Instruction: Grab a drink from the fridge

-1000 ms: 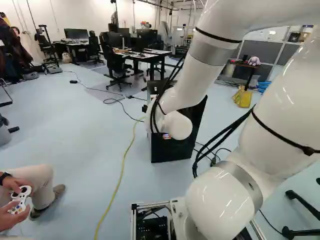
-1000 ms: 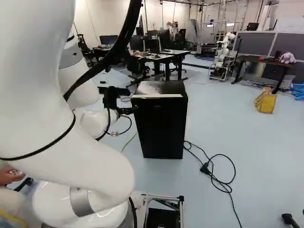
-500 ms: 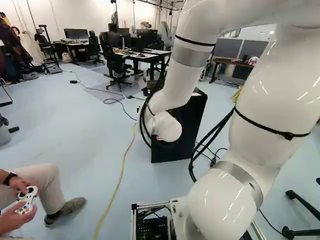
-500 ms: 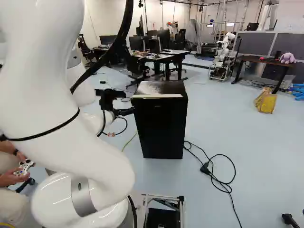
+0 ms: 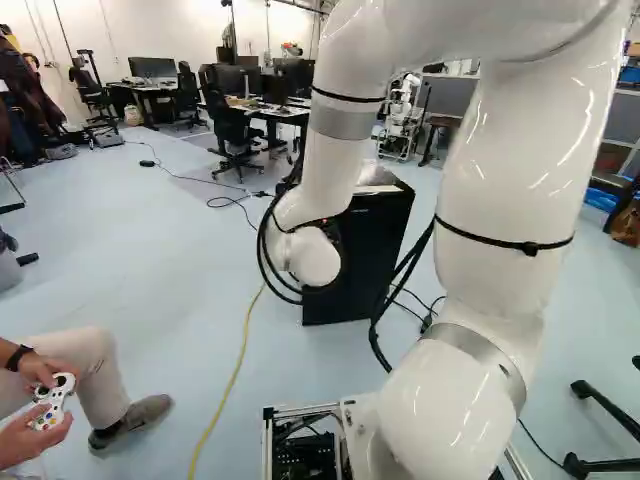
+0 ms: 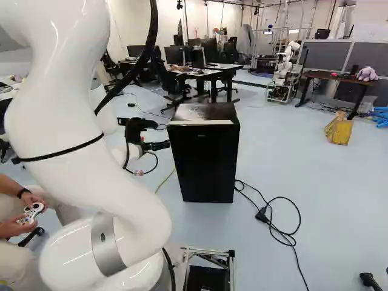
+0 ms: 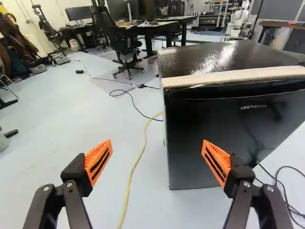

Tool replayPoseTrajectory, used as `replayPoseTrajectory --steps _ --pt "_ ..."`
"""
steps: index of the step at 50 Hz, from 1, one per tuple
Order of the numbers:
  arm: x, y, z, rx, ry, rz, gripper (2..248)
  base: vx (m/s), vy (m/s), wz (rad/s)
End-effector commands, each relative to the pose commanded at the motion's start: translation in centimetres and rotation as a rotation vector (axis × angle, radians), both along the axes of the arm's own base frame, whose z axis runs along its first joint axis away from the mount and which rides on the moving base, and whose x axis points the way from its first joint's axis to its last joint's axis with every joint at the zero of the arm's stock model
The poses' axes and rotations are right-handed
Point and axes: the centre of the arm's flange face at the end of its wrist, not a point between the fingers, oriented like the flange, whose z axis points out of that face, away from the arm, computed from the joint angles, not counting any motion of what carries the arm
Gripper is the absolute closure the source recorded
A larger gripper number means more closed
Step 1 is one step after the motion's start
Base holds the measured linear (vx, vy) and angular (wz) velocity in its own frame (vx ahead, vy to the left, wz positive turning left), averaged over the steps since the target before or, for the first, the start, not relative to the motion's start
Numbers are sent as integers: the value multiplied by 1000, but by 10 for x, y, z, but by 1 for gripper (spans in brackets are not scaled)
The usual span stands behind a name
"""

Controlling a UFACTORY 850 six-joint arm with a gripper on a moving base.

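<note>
Gripper (image 7: 157,149) fingers (image 7: 98,162) stand spread, left of the black fridge (image 6: 203,163) in the right base view; no drink shows. One fingertip should probably hook the shut door's (image 7: 209,119) side edge squarely, then draw it gently outward.

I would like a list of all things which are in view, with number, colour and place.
fridge: one, black, on floor ahead
yellow cable: one, floor beside fridge
black cables: several, floor around fridge
bag-like object: one, yellow, floor right of fridge
plush toy: one, purple, on right-hand desk
desks: several, black-legged, towards back
chairs: several, black, near desks
another robot: one, white, towards back
controller: one, white, in person's hands
arm: one, white, on base
gripper: one, black, orange pads, open, near fridge
</note>
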Motion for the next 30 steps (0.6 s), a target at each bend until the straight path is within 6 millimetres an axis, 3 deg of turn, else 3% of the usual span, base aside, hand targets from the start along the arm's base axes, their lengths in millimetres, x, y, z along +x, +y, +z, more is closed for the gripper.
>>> replayPoseTrajectory --steps 30 --pt "28 38 -33 -6 23 -114 3 0 0 0"
